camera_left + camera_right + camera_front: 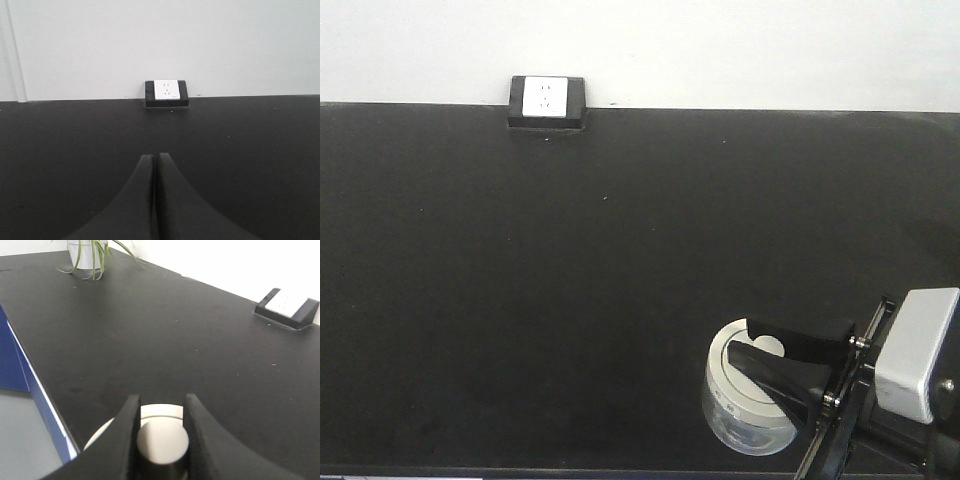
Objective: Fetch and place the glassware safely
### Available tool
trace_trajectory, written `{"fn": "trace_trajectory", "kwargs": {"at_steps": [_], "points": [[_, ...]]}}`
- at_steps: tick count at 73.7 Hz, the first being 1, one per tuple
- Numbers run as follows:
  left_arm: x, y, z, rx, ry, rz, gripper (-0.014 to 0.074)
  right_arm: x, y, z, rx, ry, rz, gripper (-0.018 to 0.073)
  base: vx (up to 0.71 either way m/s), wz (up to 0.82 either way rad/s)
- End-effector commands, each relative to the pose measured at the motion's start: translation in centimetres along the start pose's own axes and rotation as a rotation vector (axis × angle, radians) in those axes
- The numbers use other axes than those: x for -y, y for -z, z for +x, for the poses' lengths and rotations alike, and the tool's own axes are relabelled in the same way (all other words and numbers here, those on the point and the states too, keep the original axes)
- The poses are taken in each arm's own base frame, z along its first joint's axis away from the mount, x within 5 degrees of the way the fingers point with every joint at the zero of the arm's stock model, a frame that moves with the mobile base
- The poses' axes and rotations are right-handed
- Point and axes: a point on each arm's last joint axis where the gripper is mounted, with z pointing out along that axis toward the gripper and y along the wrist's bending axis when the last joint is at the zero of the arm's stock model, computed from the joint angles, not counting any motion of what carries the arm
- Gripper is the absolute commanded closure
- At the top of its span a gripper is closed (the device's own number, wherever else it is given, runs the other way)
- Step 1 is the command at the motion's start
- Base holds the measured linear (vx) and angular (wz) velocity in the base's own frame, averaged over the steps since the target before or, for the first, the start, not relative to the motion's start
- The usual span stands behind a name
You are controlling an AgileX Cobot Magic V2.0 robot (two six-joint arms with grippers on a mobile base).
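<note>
The glassware [740, 425] is a squat clear jar with a cream-white lid [732, 385], near the table's front edge at the lower right of the front view. My right gripper [748, 340] reaches over it from the right. In the right wrist view the right gripper [161, 397] is shut on the lid's round knob [162, 440], one black finger on each side. Whether the jar rests on the table or hangs just above it I cannot tell. My left gripper [154, 156] is shut with nothing in it, low over the black table [60, 150].
A white wall socket in a black box [547, 98] sits at the table's back edge, also seen as the socket [167, 92] and the socket [287, 304]. A potted plant [87, 252] stands at a far corner. The table's front edge [40, 390] runs close beside the jar.
</note>
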Motion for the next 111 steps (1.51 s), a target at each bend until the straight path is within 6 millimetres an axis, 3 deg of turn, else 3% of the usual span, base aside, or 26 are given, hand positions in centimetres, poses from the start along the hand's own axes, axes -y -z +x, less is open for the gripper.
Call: {"fn": "trace_trajectory", "kwargs": {"at_steps": [1,111], "points": [[0.17,-0.01,-1.44,0.080,0.009,0.015,0.0603,-0.12,0.04,-1.59,0.083,-0.007,-0.027,0.0560,0.08,-0.05],[0.17,-0.01,-1.43,0.079,0.009,0.015,0.0603,-0.05,-0.19,-1.37,0.072,-0.015,-0.031,0.0560,0.02,-0.01]]}}
